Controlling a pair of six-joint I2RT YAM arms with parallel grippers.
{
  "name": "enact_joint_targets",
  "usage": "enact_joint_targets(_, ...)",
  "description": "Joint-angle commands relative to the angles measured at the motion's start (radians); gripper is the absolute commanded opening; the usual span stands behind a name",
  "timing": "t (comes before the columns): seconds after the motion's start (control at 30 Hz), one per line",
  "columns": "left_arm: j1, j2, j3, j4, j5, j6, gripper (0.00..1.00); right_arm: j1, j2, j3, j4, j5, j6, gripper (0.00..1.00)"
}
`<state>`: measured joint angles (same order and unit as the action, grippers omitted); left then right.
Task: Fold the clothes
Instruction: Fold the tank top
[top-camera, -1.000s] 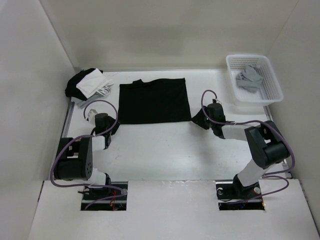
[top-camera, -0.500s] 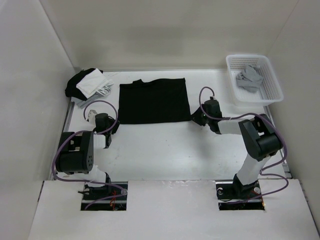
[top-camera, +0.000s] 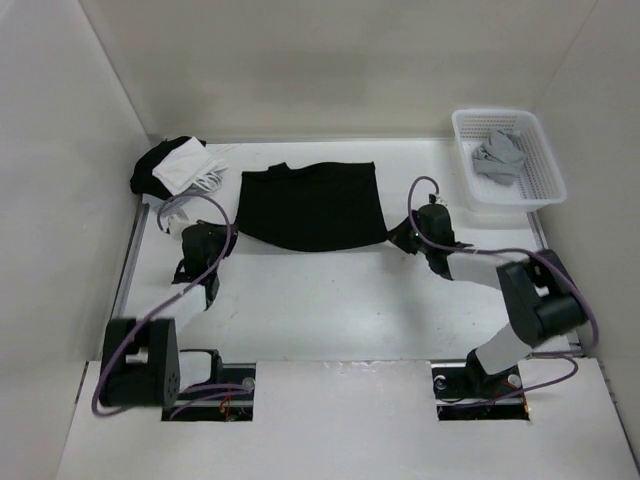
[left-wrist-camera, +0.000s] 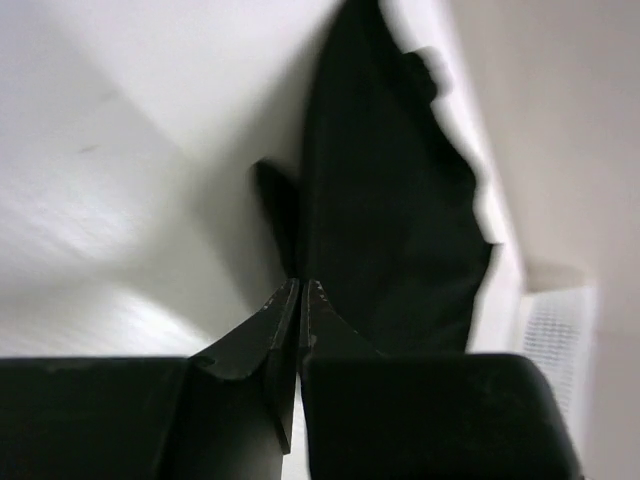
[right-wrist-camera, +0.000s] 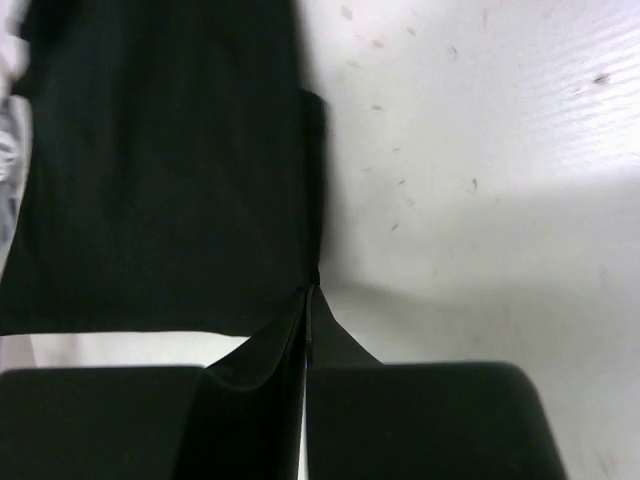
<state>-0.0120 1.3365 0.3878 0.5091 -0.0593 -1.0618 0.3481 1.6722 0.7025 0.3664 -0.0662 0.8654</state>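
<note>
The clothes, a plain black T-shirt (top-camera: 310, 205), lie spread at the middle back of the table. The near hem is lifted off the table and sags between its two corners. My left gripper (top-camera: 227, 240) is shut on the near left corner. In the left wrist view the left gripper's tips (left-wrist-camera: 300, 286) pinch the black fabric (left-wrist-camera: 390, 200), which stretches away from them. My right gripper (top-camera: 397, 237) is shut on the near right corner. The right wrist view shows that gripper (right-wrist-camera: 310, 291) closed on the shirt's edge (right-wrist-camera: 160, 170).
A black-and-white bundle of cloth (top-camera: 175, 168) sits at the back left corner. A white basket (top-camera: 535, 190) holding a light-grey garment (top-camera: 497, 155) stands at the back right. White walls enclose the table on three sides.
Both grippers have closed on the shirt's near corners and risen. The near hem, flat on the table before, now hangs lifted between them.
</note>
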Motion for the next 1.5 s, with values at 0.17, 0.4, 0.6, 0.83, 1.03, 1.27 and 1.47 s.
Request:
enact_joint_targets(0.17, -0.073, -0.645, 0.089, -0.389, -0.019, 0.089, 0.0, 0.103, -0.709, -0.129, -0.254, 0.163, -0.097, 0.01)
enact_joint_targets(0.4, -0.156, -1.039, 0.337, -0.803, -0.097, 0.166, 0.0, 0.367, -1.218, 0.093, -0.812, 0.442, -0.149, 0.01)
enact_joint_targets(0.6, -0.151, -1.111, 0.468, -0.961, -0.094, 0.181, 0.0, 0.672, -1.254, 0.273, -0.966, 0.67, -0.132, 0.02)
enact_joint_targets(0.83, -0.138, -1.042, 0.301, -0.933, -0.086, 0.181, 0.0, 0.577, -1.033, 0.175, -0.815, 0.576, -0.18, 0.03)
enact_joint_targets(1.03, -0.107, -0.682, 0.108, -0.573, -0.135, 0.172, 0.0, 0.107, -0.638, 0.04, -0.399, 0.09, -0.146, 0.02)
enact_joint_targets(1.27, -0.073, 0.046, 0.314, -0.161, -0.143, 0.146, 0.0, -0.063, -0.07, 0.346, -0.261, -0.049, -0.141, 0.02)
enact_joint_targets(1.47, -0.065, 0.23, 0.517, -0.153, -0.113, 0.164, 0.0, -0.148, 0.113, 0.563, -0.302, -0.101, -0.144, 0.02)
